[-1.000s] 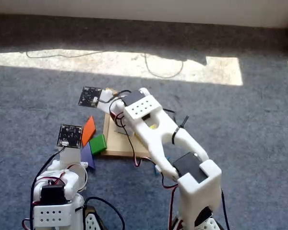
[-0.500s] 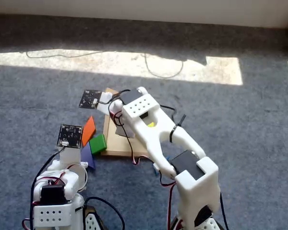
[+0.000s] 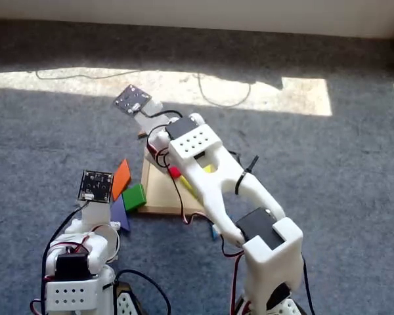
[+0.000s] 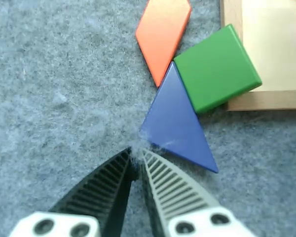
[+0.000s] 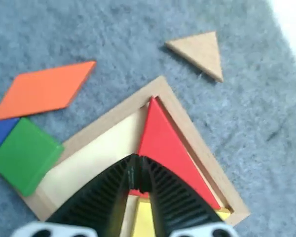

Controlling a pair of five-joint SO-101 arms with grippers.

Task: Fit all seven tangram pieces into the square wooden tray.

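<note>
The square wooden tray (image 3: 159, 197) (image 5: 108, 115) lies on grey carpet. A red triangle (image 5: 166, 148) sits in its corner, with a yellow piece (image 5: 143, 217) beside it. My right gripper (image 5: 138, 167) hangs shut just above the red triangle's edge, holding nothing. On the carpet past the tray's corner lies a plain wooden triangle (image 5: 200, 48). Outside the tray's left side are an orange parallelogram (image 3: 121, 177) (image 4: 163, 29), a green square (image 3: 134, 195) (image 4: 214, 69) resting on the rim, and a blue triangle (image 3: 120, 211) (image 4: 180, 128). My left gripper (image 4: 135, 160) is shut at the blue triangle's edge.
The right arm (image 3: 210, 177) stretches across the tray and hides much of it in the high view. A small light-blue thing (image 3: 214, 230) peeks out beside that arm near the tray. A thin cable (image 3: 213, 100) lies on the sunlit carpet farther back.
The right arm's wrist has swung up and toward the far side, uncovering the red and yellow pieces in the tray. The left arm has kept still.
</note>
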